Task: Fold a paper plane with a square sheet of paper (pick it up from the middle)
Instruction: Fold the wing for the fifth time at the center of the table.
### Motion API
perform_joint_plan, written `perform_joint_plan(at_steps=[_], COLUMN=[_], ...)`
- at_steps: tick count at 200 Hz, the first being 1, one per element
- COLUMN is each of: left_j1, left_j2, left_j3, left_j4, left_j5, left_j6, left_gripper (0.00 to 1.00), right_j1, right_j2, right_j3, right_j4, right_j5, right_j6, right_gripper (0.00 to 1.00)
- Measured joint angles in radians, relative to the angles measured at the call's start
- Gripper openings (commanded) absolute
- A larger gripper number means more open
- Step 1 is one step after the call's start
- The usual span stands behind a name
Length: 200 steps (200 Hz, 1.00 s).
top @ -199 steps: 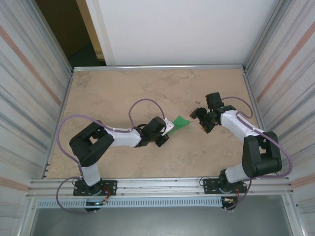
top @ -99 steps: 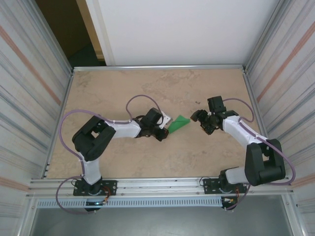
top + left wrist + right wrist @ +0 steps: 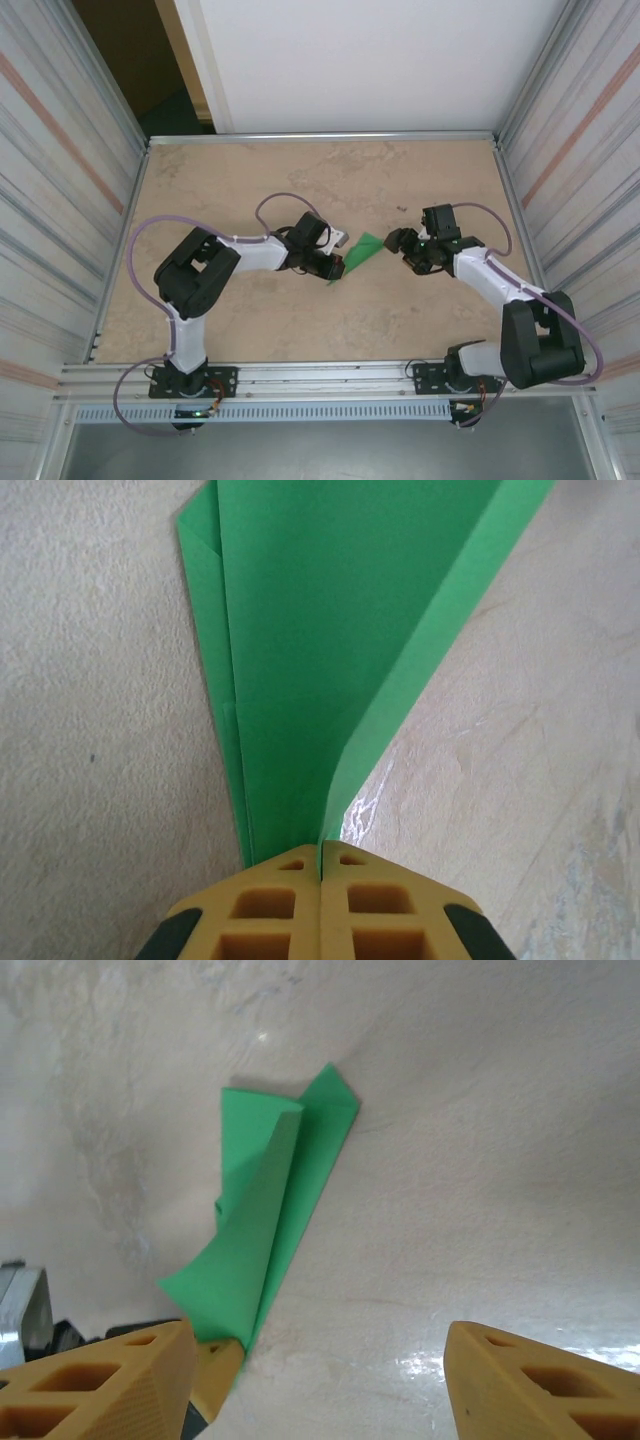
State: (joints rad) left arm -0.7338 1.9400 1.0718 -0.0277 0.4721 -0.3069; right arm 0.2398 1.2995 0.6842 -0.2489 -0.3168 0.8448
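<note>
On beige marbled tabletop [image 3: 250, 180], green paper plane [image 3: 362, 251], corrugated side walls [image 3: 60, 180]

The paper plane [image 3: 320, 630] runs past the top edge.

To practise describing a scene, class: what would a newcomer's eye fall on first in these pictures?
The bright green paper, folded to a narrow pointed shape, stands out against the pale beige table near its middle. The left gripper is shut on its narrow end, with one flap lifted off the surface. The right gripper hovers open beside the paper's wide end.
</note>
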Motion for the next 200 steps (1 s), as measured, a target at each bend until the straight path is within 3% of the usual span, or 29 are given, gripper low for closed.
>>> perform_joint_plan(at_steps=[46,64,121,200], left_j1=[0.002,0.003,0.006,0.008], left_j2=[0.014,0.016,0.023,0.024], left_j3=[0.022,0.023,0.024,0.014], left_j4=[-0.024,-0.024,-0.019,0.005], left_j5=[0.007,0.006,0.011,0.018], left_j6=[-0.124,-0.190,-0.320,-0.349], left_gripper=[0.00,0.00,0.00,0.03], right_j1=[0.082,0.112,0.143,0.167], right_j2=[0.008,0.056,0.245,0.412], right_j3=[-0.042,-0.042,0.019,0.104], right_j4=[0.156,0.226,0.304,0.359], right_j5=[-0.090,-0.133,-0.217,-0.265], right_j6=[-0.055,-0.069,-0.082,-0.099], right_gripper=[0.29,0.22,0.16,0.15])
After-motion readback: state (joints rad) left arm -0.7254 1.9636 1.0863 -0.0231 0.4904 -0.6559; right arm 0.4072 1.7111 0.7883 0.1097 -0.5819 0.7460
